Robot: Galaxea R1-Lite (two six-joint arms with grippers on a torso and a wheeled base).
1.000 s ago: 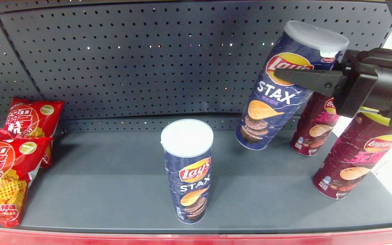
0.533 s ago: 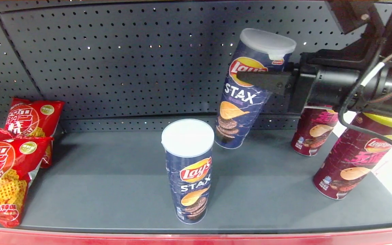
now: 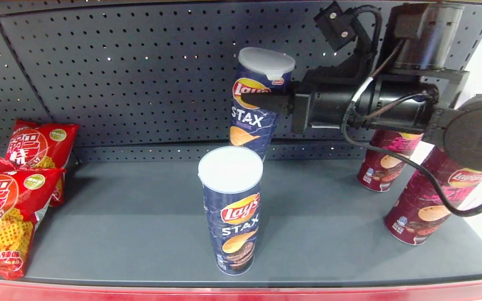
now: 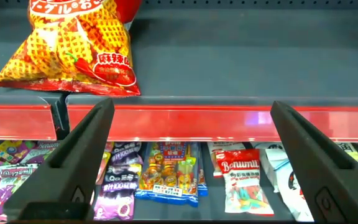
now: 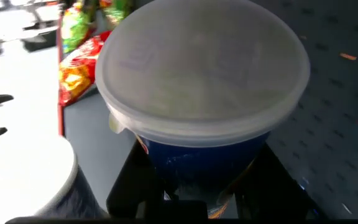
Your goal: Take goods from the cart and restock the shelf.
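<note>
My right gripper [image 3: 262, 101] is shut on a dark blue chip can with a clear lid [image 3: 252, 108], holding it slightly tilted above the back of the grey shelf [image 3: 140, 225], behind a second blue can [image 3: 232, 209] that stands upright near the front. The right wrist view looks down on the held can's lid [image 5: 202, 74], with the fingers [image 5: 135, 180] clamped on its sides. My left gripper [image 4: 188, 162] is open, below the red shelf edge [image 4: 179, 121], facing a red snack bag [image 4: 79, 43].
Two maroon chip cans [image 3: 385, 156] [image 3: 427, 200] stand at the shelf's right end. Two red snack bags [image 3: 40, 154] [image 3: 2, 217] lean at the left end. A perforated back panel [image 3: 140, 75] closes the rear. Candy packets [image 4: 241, 180] hang on the lower shelf.
My right arm has carried the held blue can leftwards along the shelf, from beside the maroon cans to behind the standing blue can. The can is less tilted now.
</note>
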